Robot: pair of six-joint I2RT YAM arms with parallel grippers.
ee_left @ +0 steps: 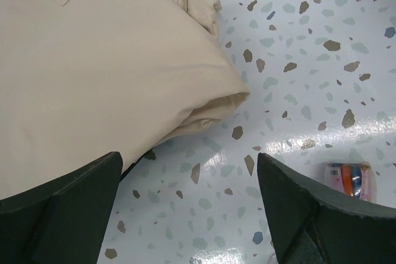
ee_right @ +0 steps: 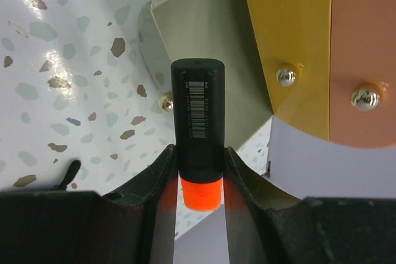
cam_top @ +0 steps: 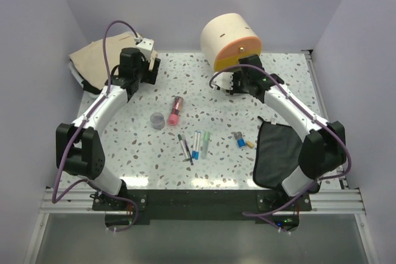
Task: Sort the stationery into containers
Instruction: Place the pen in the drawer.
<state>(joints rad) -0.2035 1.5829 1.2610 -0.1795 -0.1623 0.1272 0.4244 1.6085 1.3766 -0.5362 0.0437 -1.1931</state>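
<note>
My right gripper (cam_top: 239,80) is shut on the black-and-orange highlighter (ee_right: 198,115), holding it over the open pale grey drawer (ee_right: 204,35) of the cream cylindrical box (cam_top: 226,32). The drawers' gold knobs (ee_right: 286,76) show beside it. My left gripper (cam_top: 146,69) is open and empty at the far left, its fingers (ee_left: 74,196) well above the tabletop. A pink tube (cam_top: 176,109), a grey round pot (cam_top: 158,120), several thin pens (cam_top: 195,143) and small blue and yellow pieces (cam_top: 242,141) lie mid-table. The black pouch (cam_top: 275,153) lies flat at the right.
A beige cloth bag (ee_left: 93,60) lies at the far left corner, right beside my left gripper; it also shows in the top view (cam_top: 93,63). A small clear item with orange and blue inside (ee_left: 349,178) lies near the left gripper's right finger. Walls enclose the table.
</note>
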